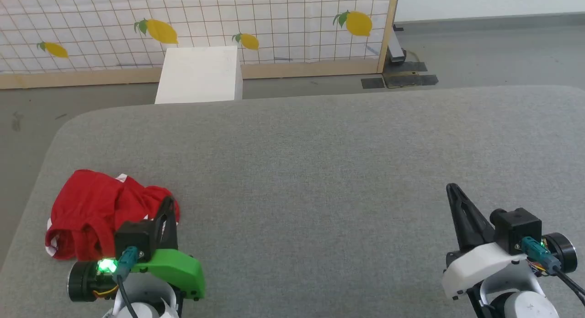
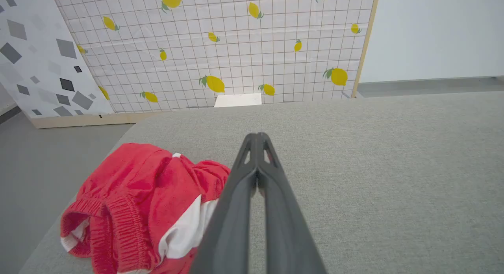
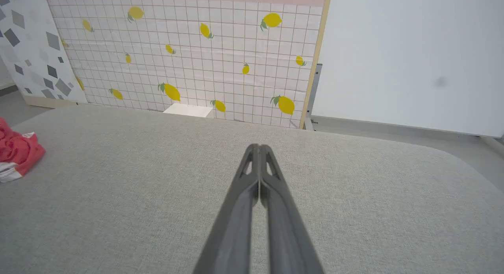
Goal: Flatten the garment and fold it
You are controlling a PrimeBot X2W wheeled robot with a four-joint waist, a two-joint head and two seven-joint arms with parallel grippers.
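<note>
The red garment [image 1: 98,213] lies crumpled in a heap at the near left of the grey padded table [image 1: 311,162], white trim showing at its edges. The left wrist view has the garment [image 2: 149,203] just left of the fingers, its ribbed waistband bunched up. My left gripper [image 1: 170,204] is shut with nothing in it, its tips beside the heap's right edge. Over the near right of the table my right gripper [image 1: 452,188] is shut and empty, far from the cloth. In the right wrist view the garment [image 3: 15,152] peeks in at the left edge.
A white box [image 1: 199,73] stands on the floor behind the table's far edge. Behind it runs a lemon-print grid screen [image 1: 256,21] with a wooden frame. The table's left edge [image 1: 34,181] passes close to the heap.
</note>
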